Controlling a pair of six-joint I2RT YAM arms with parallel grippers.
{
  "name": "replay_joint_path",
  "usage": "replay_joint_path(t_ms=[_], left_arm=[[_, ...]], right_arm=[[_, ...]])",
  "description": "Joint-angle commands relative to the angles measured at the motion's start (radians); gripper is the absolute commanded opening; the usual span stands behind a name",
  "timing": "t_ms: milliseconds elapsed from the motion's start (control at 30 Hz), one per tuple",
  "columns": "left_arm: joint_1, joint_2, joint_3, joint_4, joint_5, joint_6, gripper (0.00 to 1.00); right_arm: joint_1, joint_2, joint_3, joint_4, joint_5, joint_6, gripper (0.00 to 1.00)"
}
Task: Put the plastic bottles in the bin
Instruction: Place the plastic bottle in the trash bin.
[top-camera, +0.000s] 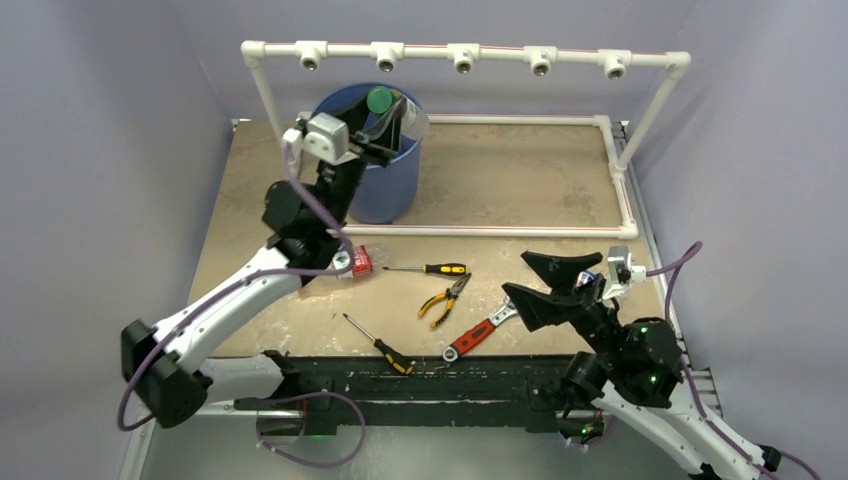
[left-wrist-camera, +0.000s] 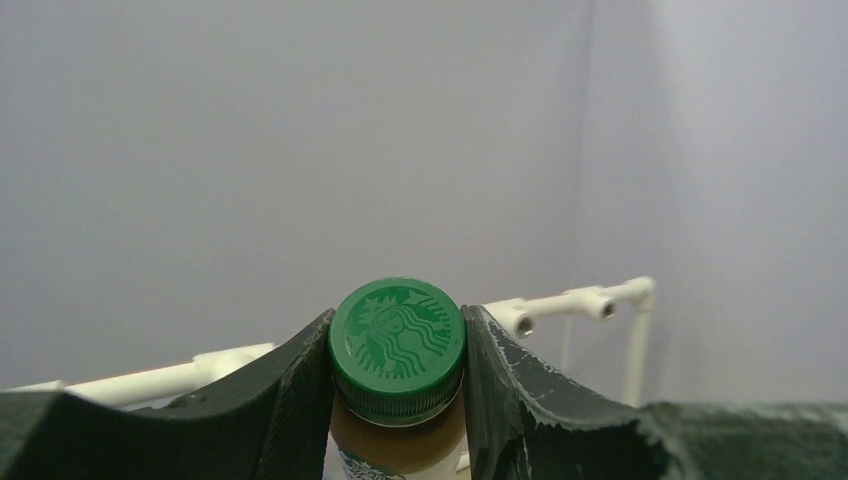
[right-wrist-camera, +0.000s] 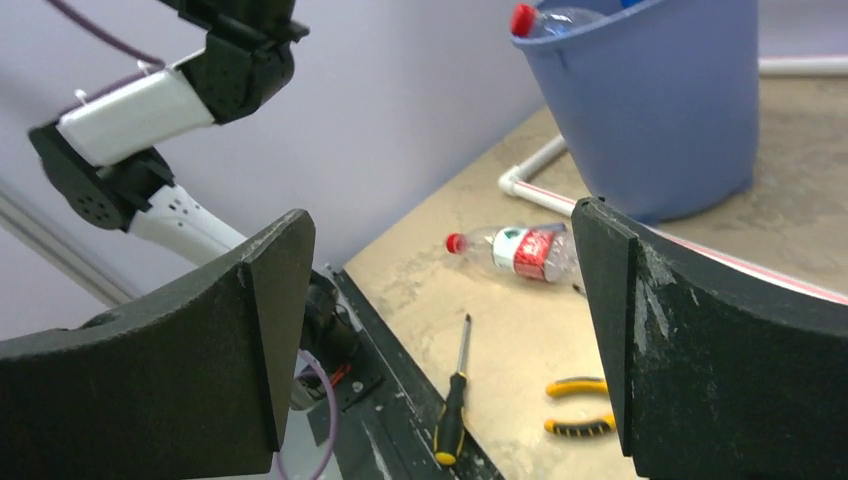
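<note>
Green-capped bottle (top-camera: 380, 100) clamped in left gripper (left-wrist-camera: 398, 322), up at the mouth of the blue bin (top-camera: 385, 190). Red-capped bottle (right-wrist-camera: 545, 18) lies inside the bin. Red-label bottle (top-camera: 357, 262) lies on table (top-camera: 500, 180) before the bin, beside the left arm. Pliers (top-camera: 445, 297) to its right. Right gripper (top-camera: 548, 285) spread wide, empty.

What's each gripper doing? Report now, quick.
Left gripper: shut on the green-capped bottle.
Right gripper: open, holding nothing.
</note>
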Motion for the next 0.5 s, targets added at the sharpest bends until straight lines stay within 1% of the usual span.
replay_joint_path(t_ms=[0, 133, 333, 467], left_arm=[[0.108, 0.159, 0.053, 0.171, 0.018, 0.104, 0.00], [0.150, 0.261, 0.092, 0.198, 0.051, 0.100, 0.00], [0.201, 0.355, 0.065, 0.274, 0.062, 0.085, 0.00], [0.230, 0.425, 0.032, 0.336, 0.110, 0.074, 0.00]], right_arm=[[0.003, -0.065, -0.006, -0.072, 0.103, 0.015, 0.98], [0.003, -0.076, 0.019, -0.138, 0.173, 0.017, 0.98], [0.003, -0.076, 0.011, -0.138, 0.173, 0.018, 0.97], [0.003, -0.076, 0.007, -0.140, 0.171, 0.021, 0.97]])
